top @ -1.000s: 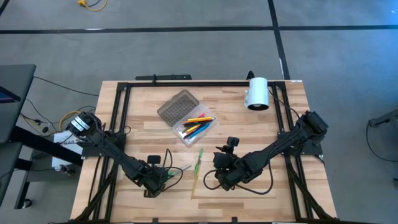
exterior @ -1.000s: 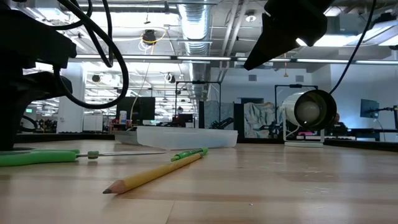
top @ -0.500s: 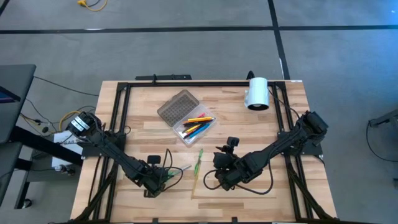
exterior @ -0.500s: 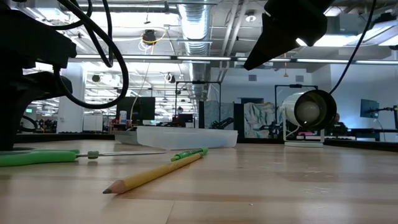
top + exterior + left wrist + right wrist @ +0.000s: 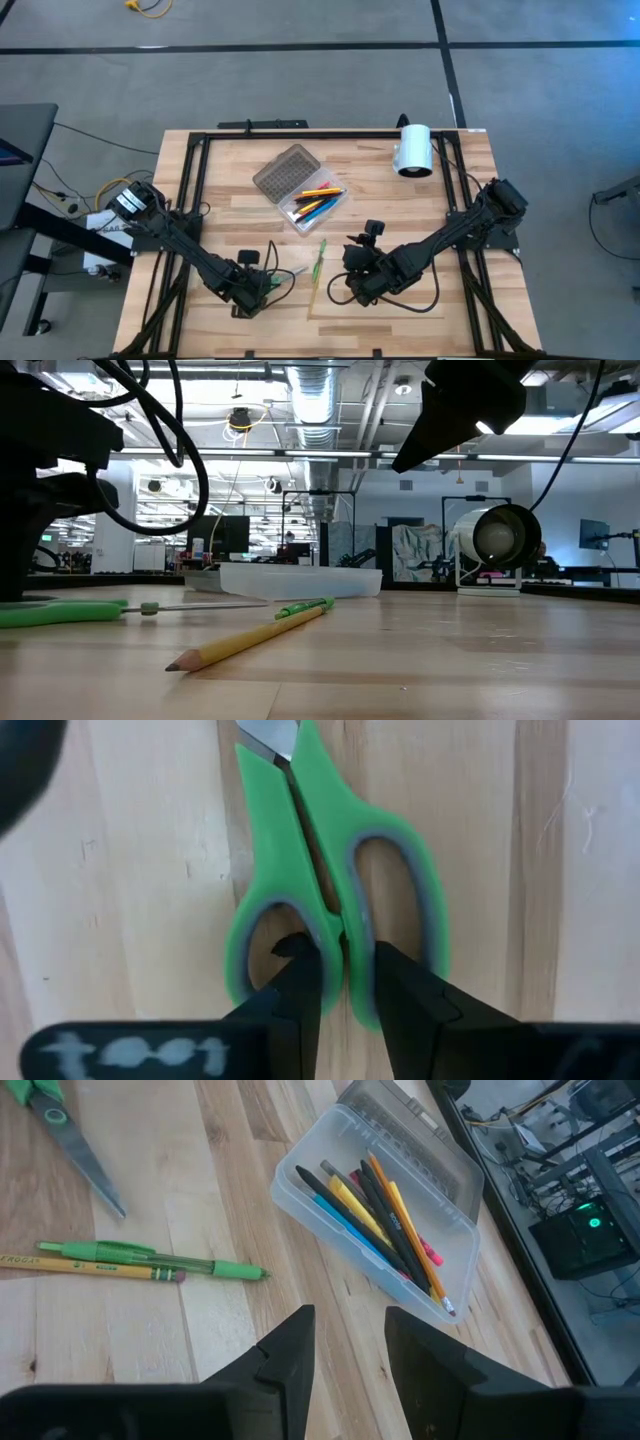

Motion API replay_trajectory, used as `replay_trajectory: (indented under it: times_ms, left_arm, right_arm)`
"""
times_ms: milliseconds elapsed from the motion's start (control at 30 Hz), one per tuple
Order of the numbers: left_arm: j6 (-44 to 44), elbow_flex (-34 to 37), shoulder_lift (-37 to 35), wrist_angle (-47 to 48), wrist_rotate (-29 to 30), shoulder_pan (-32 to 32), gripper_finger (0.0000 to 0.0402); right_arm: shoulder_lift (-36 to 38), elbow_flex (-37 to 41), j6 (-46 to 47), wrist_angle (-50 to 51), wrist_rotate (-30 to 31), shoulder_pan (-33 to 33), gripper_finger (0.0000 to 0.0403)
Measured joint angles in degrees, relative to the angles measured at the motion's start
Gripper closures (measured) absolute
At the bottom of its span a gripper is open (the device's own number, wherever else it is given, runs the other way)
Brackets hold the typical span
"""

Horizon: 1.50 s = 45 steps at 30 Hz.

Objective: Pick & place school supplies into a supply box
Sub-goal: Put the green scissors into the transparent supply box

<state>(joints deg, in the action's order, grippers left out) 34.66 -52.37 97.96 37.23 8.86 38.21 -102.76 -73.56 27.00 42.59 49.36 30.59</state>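
Note:
The green-handled scissors [image 5: 330, 830] lie flat on the wood near the table's near edge, with my left gripper [image 5: 345, 955] down on their handles [image 5: 270, 282]. My right gripper [image 5: 350, 1350] hangs open over the table to their right [image 5: 352, 285], touching nothing. A yellow pencil [image 5: 313, 290] and a green pen [image 5: 321, 258] lie between the two grippers. The clear supply box [image 5: 312, 205] sits toward the table's middle, holding several pens and pencils, with its grey dotted lid [image 5: 283, 172] swung open. My left gripper comes down on the scissors from above. One fingertip [image 5: 300, 960] stands inside one handle loop and the other inside the second loop. They pinch the two inner loop bars [image 5: 345, 925] where these meet. The scissors lie flat on the table.
A white cylinder [image 5: 413, 150] lies near the far right corner. Black frame rails run along the table's left [image 5: 190, 200], right and far sides. Bare wood stretches between the box and the cylinder.

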Motion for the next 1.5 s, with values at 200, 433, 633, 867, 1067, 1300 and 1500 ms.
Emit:
replay_trajectory:
  times_ms: [200,433,633,867,1067,1300,1500]
  left_arm:
    - [-2.45,-3.92,0.3,3.66,0.85,0.18,0.0334]
    - [-2.59,-6.65,0.15,8.88,2.41,0.18,0.0333]
    - [-2.56,-9.57,0.08,14.4,4.03,0.19,0.0333]
    - [-3.3,-14.2,-0.05,21.3,10.11,-0.68,0.0333]
    - [-3.92,-16.45,-0.08,25.62,17.22,-5.0,0.0333]
    - [-9.08,-16.52,-0.09,24.88,21.41,-14.84,0.0333]
    - [-15.78,-16.52,-0.09,19.66,22.87,-24.26,0.0333]
  right_arm:
    - [0.0,0.0,0.0,0.02,0.0,0.01,0.0284]
    - [0.0,0.0,0.0,0.21,-0.01,0.0,0.0284]
    - [0.0,0.0,0.0,0.28,-0.03,0.0,0.0284]
    - [0.0,0.0,0.02,0.31,-1.71,0.02,0.0284]
    - [0.0,0.0,0.02,0.31,-1.86,0.02,0.0284]
    - [0.0,0.0,0.04,0.29,-1.86,0.02,0.0284]
    - [0.0,0.0,0.04,0.31,-1.84,0.02,0.0284]
